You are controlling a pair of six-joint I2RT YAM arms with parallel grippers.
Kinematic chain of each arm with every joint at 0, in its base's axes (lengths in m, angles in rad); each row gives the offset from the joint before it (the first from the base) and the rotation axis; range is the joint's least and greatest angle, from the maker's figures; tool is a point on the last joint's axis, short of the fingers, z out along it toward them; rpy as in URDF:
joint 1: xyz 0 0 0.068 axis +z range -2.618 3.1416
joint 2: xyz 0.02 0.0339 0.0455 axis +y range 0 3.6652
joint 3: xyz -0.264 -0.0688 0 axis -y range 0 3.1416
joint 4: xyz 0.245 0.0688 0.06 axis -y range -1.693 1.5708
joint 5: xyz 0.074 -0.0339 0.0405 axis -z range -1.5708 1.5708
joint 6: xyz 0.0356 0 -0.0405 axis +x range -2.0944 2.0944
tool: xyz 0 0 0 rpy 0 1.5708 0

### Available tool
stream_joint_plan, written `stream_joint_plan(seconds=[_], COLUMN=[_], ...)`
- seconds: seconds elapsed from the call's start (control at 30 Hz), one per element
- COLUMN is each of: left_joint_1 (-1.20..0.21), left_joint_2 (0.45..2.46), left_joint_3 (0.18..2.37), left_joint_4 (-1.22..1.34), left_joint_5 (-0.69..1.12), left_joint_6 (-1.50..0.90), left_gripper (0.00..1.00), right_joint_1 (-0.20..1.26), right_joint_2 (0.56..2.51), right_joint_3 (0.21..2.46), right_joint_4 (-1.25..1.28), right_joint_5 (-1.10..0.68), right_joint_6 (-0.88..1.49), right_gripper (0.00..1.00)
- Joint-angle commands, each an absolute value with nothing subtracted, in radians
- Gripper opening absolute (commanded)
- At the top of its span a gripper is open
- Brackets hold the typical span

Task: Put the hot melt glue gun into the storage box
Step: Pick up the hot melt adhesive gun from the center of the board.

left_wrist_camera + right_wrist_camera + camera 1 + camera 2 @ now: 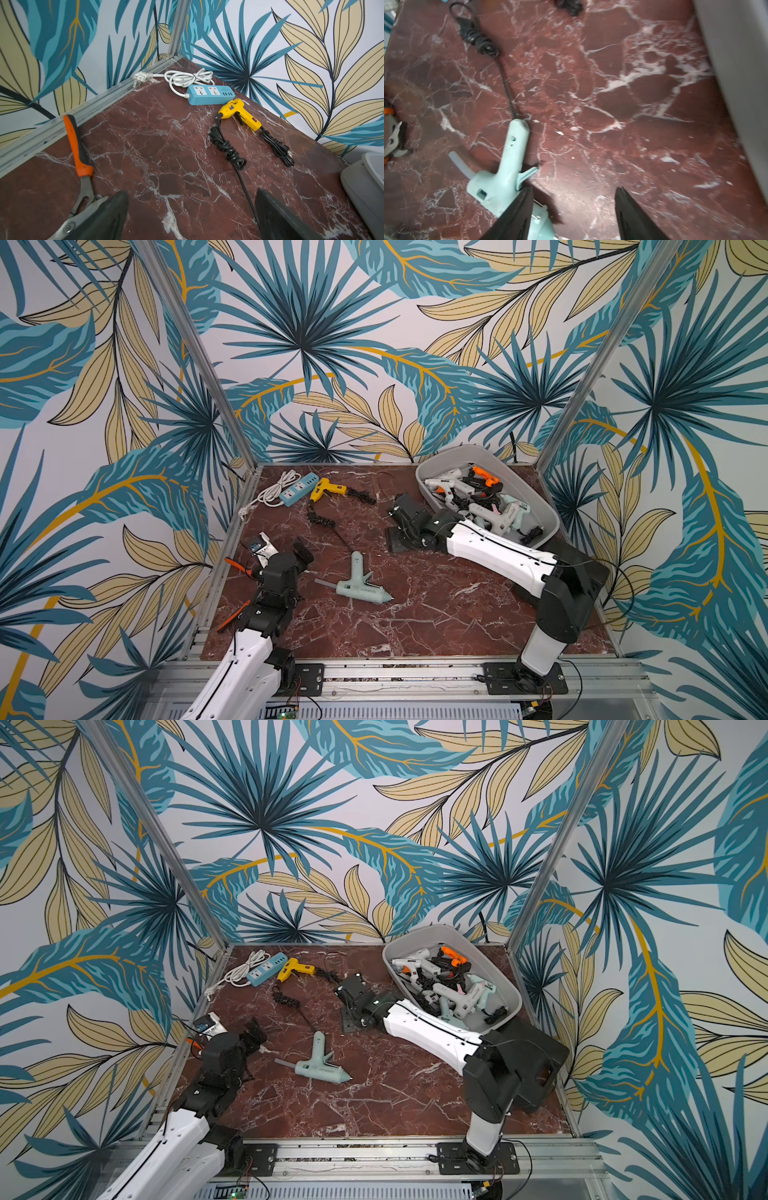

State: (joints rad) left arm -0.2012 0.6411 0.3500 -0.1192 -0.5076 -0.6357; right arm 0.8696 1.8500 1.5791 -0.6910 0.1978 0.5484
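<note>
Right gripper [574, 189]: jaws part-open, empty, over marble table [591, 93], near mint glue gun [500, 182]. Left gripper [191, 192]: jaws wide, empty. Storage box [465, 456] holds several glue guns.

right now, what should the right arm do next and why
Probably shift the right gripper over the mint gun and lower. Its jaws are open and empty, and the gun lies on the table beside one finger, not between them, outside the box.

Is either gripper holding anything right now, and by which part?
Nothing is held. The left gripper and right gripper are both open over bare table; the mint glue gun lies loose on it.
</note>
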Motion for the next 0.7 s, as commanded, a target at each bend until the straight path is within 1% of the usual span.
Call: stream_joint_plan(seconds=[0.0,0.23,0.67], left_joint_1=[-0.191,-0.189,-0.190], left_joint_2=[0.608,0.594,0.592], left_joint_3=[0.324,0.310,0.284], left_joint_4=[-0.156,-0.156,-0.111], left_joint_5=[-0.554,-0.572,-0.546], left_joint_6=[-0.639,-0.634,-0.660], left_gripper=[1.00,1.00,1.00], right_joint_1=[0.925,0.963,0.976], right_joint_2=[1.960,2.140,2.310], right_joint_3=[1.683,1.845,1.953], right_joint_4=[-0.756,-0.809,-0.829], right_joint_5=[0.201,0.157,0.082], right_joint_6=[0.568,0.567,0.547], right_gripper=[0.68,0.69,0.70])
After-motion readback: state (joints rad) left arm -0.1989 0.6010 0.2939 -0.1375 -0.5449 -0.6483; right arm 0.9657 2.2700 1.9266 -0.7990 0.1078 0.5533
